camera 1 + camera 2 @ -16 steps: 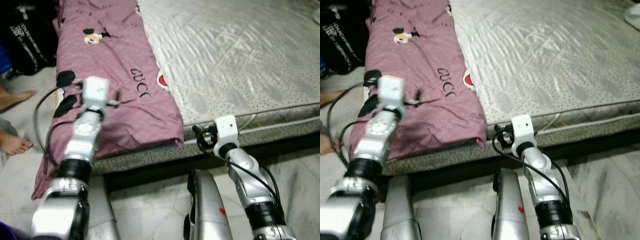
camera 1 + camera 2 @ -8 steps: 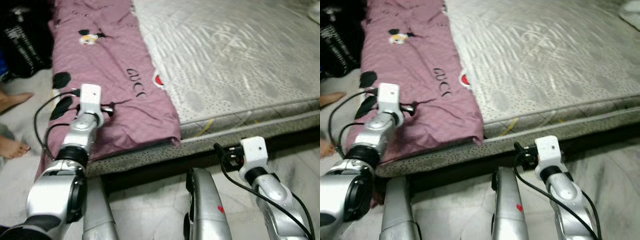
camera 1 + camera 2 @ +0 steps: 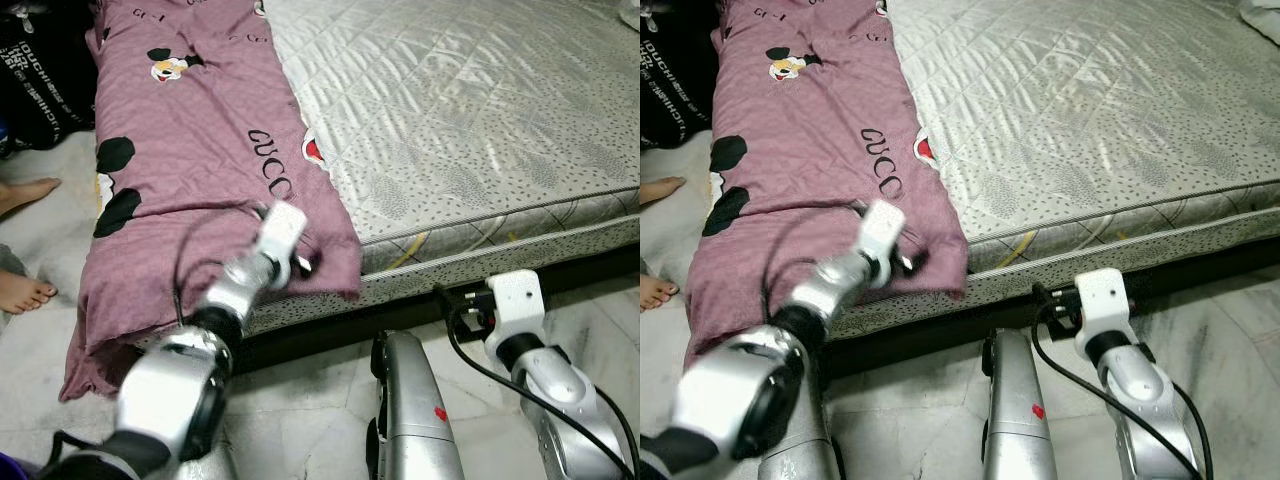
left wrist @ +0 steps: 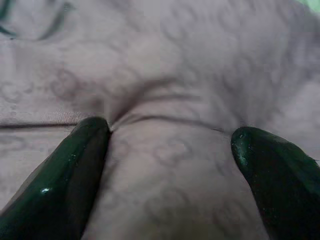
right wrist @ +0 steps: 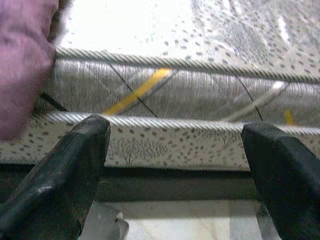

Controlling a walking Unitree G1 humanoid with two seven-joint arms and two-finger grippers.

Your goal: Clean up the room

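Since a second ago, the left pincer (image 3: 306, 262) is swung across to the purple blanket (image 3: 190, 160) on the mattress (image 3: 480, 110), spread open, gripping nothing. A raised fold should be pinched before lifting.

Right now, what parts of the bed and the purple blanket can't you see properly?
- Purple printed blanket: its far end is cut off by the top edge of the left eye view.
- Left gripper: open fingers press into the blanket; the cloth under them is hidden in the left wrist view.
- Grey quilted mattress: runs past the right edge.
- Space under the bed: too dark in the right wrist view, where the right gripper hangs open.
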